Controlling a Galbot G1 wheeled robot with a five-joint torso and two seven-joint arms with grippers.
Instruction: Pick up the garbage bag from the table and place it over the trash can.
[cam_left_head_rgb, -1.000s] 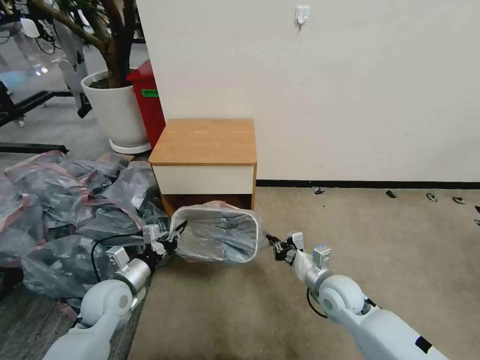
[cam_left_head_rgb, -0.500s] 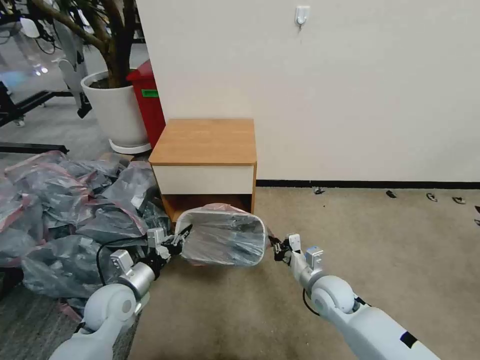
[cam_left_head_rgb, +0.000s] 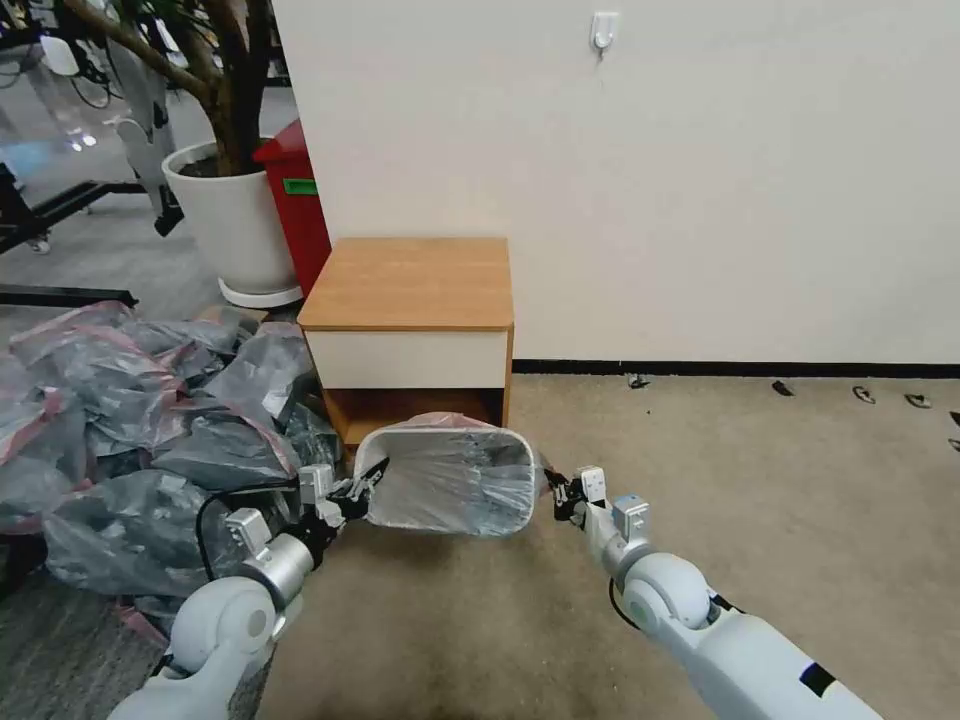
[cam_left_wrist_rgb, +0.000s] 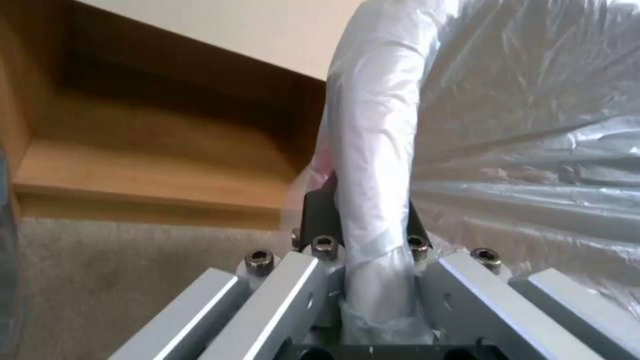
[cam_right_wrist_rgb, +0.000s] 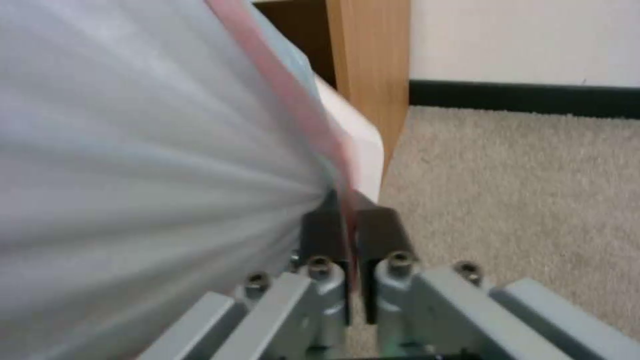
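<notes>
Bag (cam_left_head_rgb: 455, 480): thin, light, slippery film over can (cam_left_head_rgb: 372, 462). Held by rim at 9 and 3 o'clock; left gripper (cam_left_head_rgb: 352, 492) and right gripper (cam_left_head_rgb: 556, 494) fingers were clamped on it.

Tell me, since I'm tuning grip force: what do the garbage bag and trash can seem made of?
The garbage bag looks like thin, glossy plastic film: translucent grey, creased, with a pink rim band. The trash can seems rigid, smooth cream plastic, judging by its rolled rim. Left pincer and right pincer each pinch the bag.
</notes>
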